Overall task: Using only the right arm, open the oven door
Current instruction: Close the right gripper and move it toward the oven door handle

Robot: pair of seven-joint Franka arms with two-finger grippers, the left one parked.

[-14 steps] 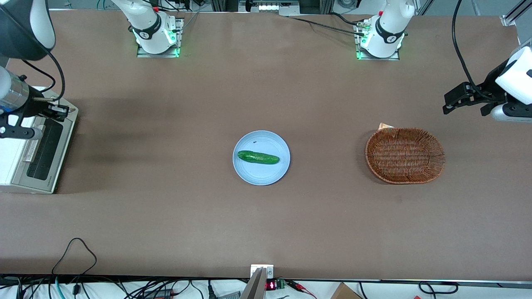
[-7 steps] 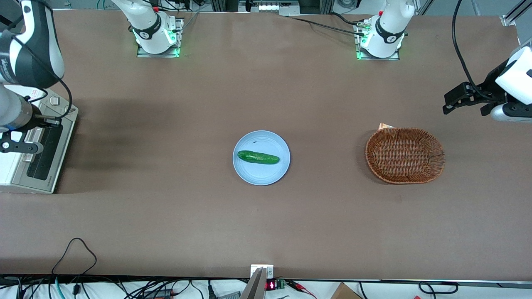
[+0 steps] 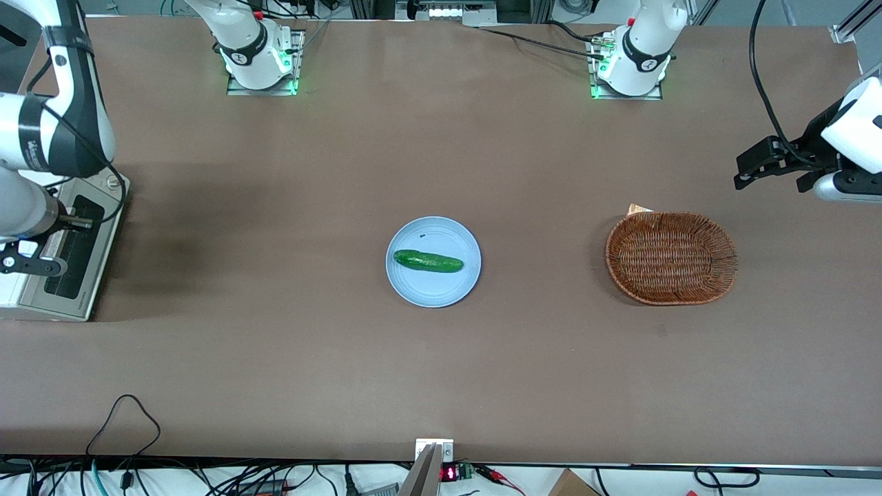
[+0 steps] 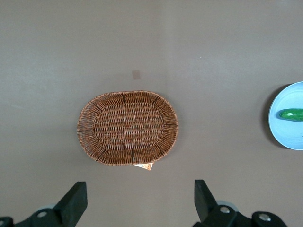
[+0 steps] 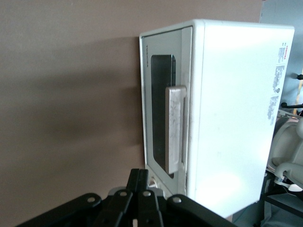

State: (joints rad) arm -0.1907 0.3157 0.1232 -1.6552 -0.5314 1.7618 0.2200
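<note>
Moved nearer the front camera over the last second, the right arm (image 3: pixel 41 131) now hides part of the oven door (image 3: pixel 69 248), which sits shut at the working arm's end of the table. Gripper (image 5: pixel 138 198) fingers (image 5: pixel 142 187) pressed together, empty, just short of the door's bar handle (image 5: pixel 173 127). Door lettering unreadable.

Claw (image 5: pixel 140 188) fingers together above closed oven door (image 5: pixel 163 127), bare tabletop (image 3: pixel 275 227) in front
</note>
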